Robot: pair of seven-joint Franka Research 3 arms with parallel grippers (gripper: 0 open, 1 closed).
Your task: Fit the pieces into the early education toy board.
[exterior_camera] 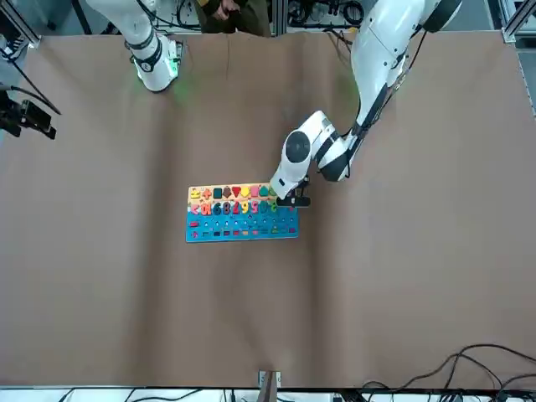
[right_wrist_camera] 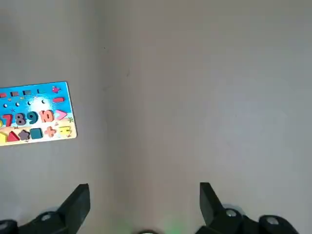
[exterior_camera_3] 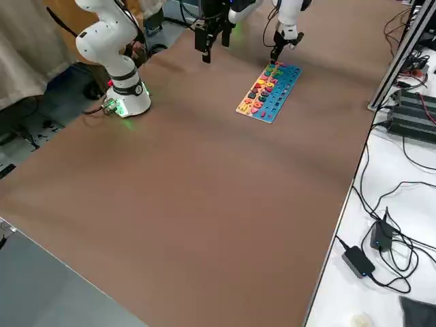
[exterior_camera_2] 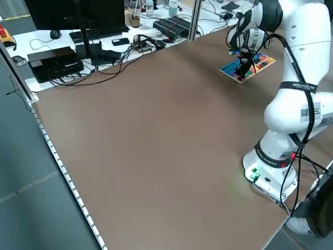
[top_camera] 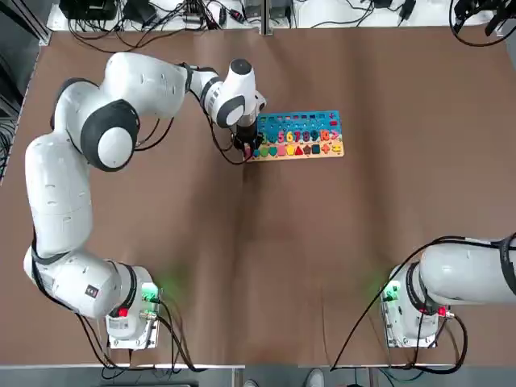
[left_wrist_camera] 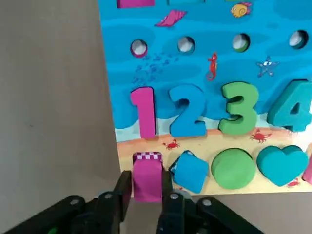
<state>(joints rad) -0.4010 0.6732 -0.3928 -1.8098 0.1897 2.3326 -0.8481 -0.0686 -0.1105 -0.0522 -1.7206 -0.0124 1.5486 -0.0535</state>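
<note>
The early education toy board [top_camera: 302, 125] lies flat at the far middle of the table, with coloured numbers and shapes seated in its rows. My left gripper [top_camera: 247, 147] points down at the board's left end. In the left wrist view its fingers [left_wrist_camera: 124, 190] press both sides of a pink rectangular piece [left_wrist_camera: 146, 173]. That piece stands at the first slot of the tan lower row, beside a blue square [left_wrist_camera: 191, 171] that sits tilted. My right gripper [right_wrist_camera: 144, 195] hangs open and empty high over bare table, far from the board [right_wrist_camera: 36, 105].
Brown cloth covers the table [top_camera: 322, 258]. Cables, a keyboard and boxes crowd the white bench beyond the far edge [exterior_camera_2: 93, 41]. The arm bases stand at the near corners [top_camera: 133, 318].
</note>
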